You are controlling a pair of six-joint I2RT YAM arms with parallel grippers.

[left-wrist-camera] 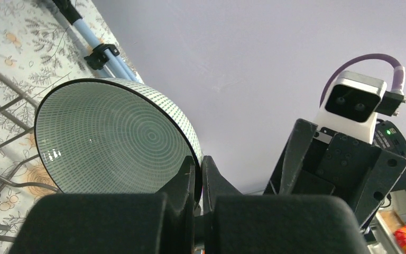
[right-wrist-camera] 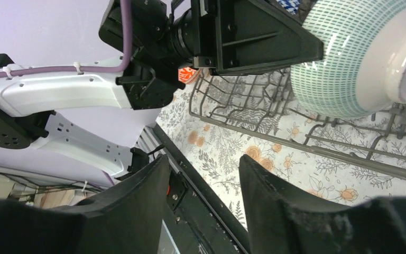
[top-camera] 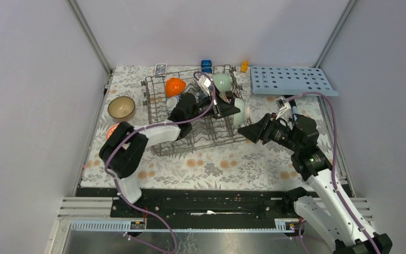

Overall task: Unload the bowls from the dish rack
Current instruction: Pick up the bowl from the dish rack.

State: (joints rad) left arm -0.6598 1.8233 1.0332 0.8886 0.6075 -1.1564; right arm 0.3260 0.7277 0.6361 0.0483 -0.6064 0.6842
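Observation:
The grey wire dish rack stands mid-table, with an orange bowl and a pale green bowl in it. My left gripper reaches across the rack and is shut on the rim of a green-and-white patterned bowl, held on edge at the rack's right side. My right gripper is open just right of that bowl, its fingers apart with nothing between them. A brown bowl and a red-and-white bowl sit on the cloth to the left.
A light-blue board with holes lies at the back right. A small blue item, an orange item and a card sit behind the rack. Walls close in on both sides.

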